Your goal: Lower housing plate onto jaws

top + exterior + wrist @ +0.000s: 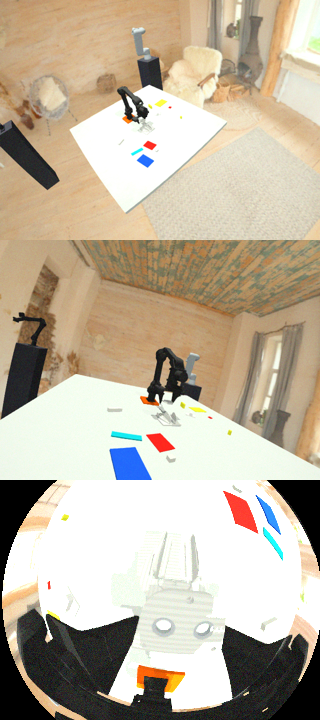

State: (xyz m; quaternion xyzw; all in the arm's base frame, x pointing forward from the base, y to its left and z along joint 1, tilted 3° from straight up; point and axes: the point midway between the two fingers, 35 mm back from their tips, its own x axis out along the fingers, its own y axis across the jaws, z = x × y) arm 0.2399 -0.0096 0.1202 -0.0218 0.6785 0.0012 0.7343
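Wrist view: the black gripper (142, 120) (166, 402) (181, 622), fingers parted, is clamped on the pale plate (142, 120) (162, 409) (181, 614), which spans the space between them, its longer side running nine to three o'clock, two round holes side by side. Just past its far edge, toward twelve o'clock, lies the mechanism (146, 127) (173, 418) (194, 555), jaws reaching lengthwise toward twelve; whether plate and stubs touch cannot be told. The next move likely calls for aligning over the stubs, then a level descent; an off-centre drop could leave one side riding high. Farther off, at one o'clock, sits a red mat (149, 145) (160, 442) (241, 511).
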